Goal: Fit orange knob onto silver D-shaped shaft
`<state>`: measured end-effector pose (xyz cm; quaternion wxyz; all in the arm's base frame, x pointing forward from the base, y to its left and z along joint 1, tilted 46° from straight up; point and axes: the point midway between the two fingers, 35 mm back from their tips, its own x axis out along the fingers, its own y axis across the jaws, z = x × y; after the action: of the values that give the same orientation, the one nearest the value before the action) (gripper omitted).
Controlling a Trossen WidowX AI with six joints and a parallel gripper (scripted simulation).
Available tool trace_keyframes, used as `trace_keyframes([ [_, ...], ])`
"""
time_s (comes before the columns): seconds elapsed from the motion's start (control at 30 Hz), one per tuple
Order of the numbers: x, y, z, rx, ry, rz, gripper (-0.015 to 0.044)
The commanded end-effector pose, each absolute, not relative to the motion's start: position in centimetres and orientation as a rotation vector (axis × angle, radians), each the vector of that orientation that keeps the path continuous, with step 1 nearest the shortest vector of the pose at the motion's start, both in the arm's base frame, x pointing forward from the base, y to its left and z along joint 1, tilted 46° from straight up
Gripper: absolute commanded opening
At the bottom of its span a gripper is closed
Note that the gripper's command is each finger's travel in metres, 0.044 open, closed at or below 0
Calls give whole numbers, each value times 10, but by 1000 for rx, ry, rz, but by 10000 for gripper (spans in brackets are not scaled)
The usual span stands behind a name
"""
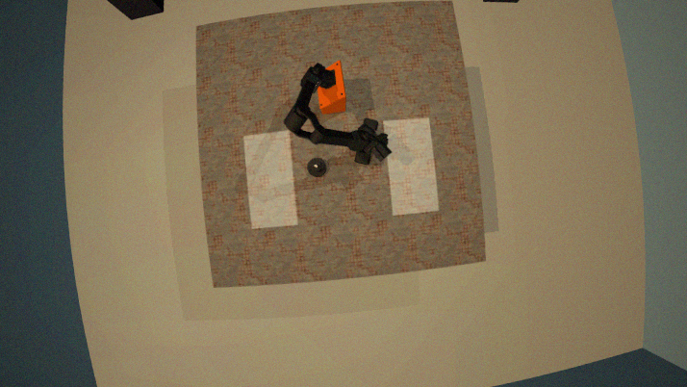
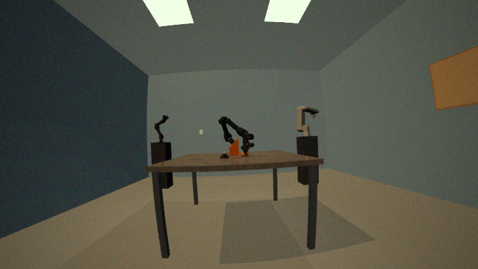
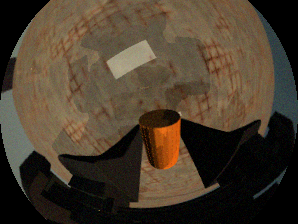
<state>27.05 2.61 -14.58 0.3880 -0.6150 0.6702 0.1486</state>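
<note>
The orange knob lies on its side on the table, with one dark end face visible in the wrist view; its hole cannot be made out. My gripper is low over the table, its two black fingers against both sides of the knob. In the top view the arm hides the knob and fingertips. The round dark pedestal stands on the table to the left of the gripper, with the small pale shaft upright at its middle. The shaft's flat side is too small to see.
The orange wedge-shaped mount stands behind the pedestal and gripper, at the arm's base. The table carries two bright light patches. Other arms stand on black plinths beyond the table, left and right.
</note>
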Motion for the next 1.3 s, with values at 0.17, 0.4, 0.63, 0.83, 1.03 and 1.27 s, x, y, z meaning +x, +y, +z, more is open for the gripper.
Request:
trace_keyframes([
  [0.17,269,26,-142,-1537,1660,423,179],
  [0.4,267,25,-134,-1479,1560,511,179],
  [0.63,264,23,-127,-1424,1468,588,179],
  [0.83,262,21,-122,-1376,1392,650,179],
  [1.03,260,18,-116,-1328,1317,707,179],
  [1.27,257,14,-111,-1273,1231,769,179],
])
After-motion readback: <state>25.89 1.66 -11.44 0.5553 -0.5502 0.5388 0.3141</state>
